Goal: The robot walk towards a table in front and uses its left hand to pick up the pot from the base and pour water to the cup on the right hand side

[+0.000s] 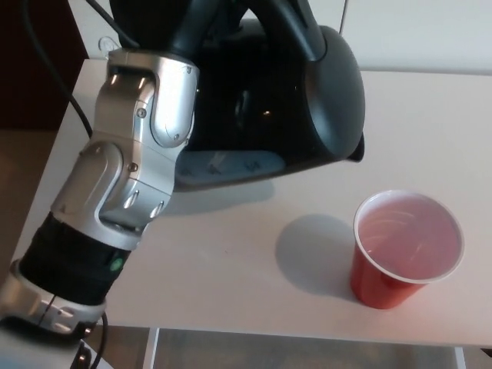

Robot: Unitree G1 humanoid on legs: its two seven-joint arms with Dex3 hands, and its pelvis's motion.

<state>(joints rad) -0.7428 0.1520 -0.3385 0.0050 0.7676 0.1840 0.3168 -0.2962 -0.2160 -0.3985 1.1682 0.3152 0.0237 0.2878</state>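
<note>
Head view. My left arm (115, 192) enters from 7 o'clock and rises to the pot (307, 100), which fills the upper centre of the frame, above the table (231, 261). The left hand itself is hidden behind the silver wrist housing and the pot's dark body, so I cannot tell from here how its fingers sit on the handle (296, 27). My right hand is not in view.

The pot is black and glossy. Its spout (357, 150) points toward 3 to 4 o'clock, and the handle arches over the top toward 12 o'clock, so its long axis runs roughly from 8 or 9 to 2 or 3 o'clock. Its black side faces the camera, showing a tilt. The grey strip along its lower edge carries a few pale marks, too blurred for me to read. I can make out no brand or writing elsewhere.

The cup (407, 250) is red with a white rim, upright on the table at 4 o'clock, below and slightly right of the spout and apart from it. Its inside looks pale pink; I cannot tell whether it holds water. A round shadow (311, 254) lies on the table just left of the cup.
</note>
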